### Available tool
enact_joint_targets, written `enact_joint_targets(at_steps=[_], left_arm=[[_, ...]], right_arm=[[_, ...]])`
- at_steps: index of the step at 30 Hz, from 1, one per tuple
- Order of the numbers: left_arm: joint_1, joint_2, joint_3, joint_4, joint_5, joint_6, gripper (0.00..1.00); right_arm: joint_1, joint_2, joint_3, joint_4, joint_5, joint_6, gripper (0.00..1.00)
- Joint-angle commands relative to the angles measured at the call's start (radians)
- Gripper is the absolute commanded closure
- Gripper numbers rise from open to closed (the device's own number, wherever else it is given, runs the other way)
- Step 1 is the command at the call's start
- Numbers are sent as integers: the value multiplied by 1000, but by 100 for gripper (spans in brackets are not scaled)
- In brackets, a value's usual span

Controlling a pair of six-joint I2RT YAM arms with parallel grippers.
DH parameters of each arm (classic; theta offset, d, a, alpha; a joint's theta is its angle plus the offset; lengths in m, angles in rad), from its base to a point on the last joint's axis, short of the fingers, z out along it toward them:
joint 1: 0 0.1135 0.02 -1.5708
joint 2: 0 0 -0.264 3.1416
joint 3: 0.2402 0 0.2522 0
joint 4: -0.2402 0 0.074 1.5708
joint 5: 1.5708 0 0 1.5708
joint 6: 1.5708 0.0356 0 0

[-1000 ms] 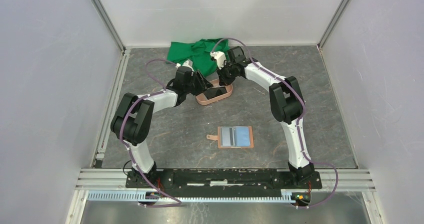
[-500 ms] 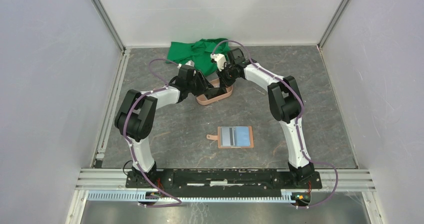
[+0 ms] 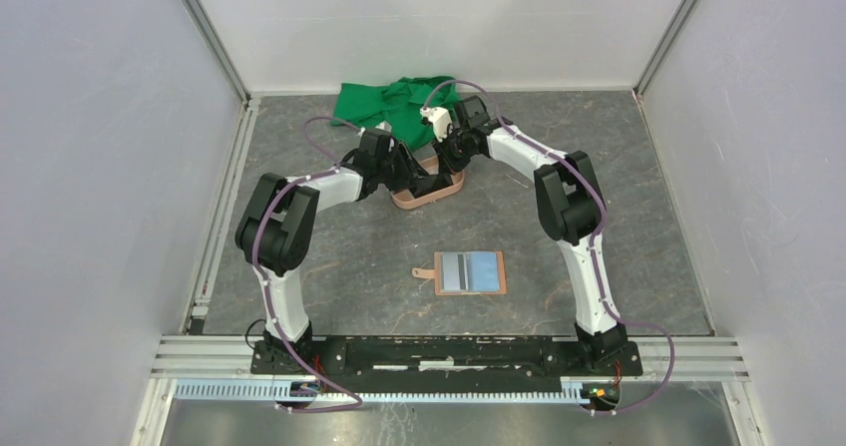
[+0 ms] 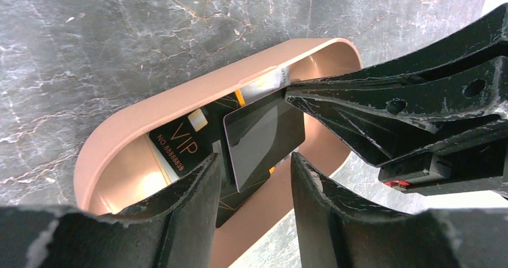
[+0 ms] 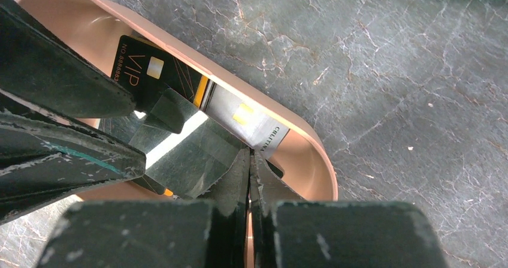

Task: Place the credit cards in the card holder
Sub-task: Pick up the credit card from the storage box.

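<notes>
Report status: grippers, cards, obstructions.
Right gripper shut on dark card in pink tray. Left gripper open, jaws flanking it. Card holder open, apart. Nothing blocking.

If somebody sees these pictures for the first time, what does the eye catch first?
Over the salmon-pink tray at the far middle, the right gripper pinches a glossy dark card by its corner, tilted up between the left gripper's open fingers. Behind lies a green cloth; nearer the bases, the tan card holder lies open.
</notes>
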Motion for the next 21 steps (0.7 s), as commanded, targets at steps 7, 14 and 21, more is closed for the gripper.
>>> enact_joint_targets(at_steps=[7, 14, 21], left_arm=[[0, 39, 40, 2, 48, -61, 46], [0, 53, 36, 13, 64, -91, 45], [2, 47, -24, 149, 145, -132, 46]], right_arm=[[-2, 15, 22, -3, -23, 5, 99], [-2, 15, 20, -3, -37, 9, 99], [-4, 5, 17, 6, -71, 18, 99]])
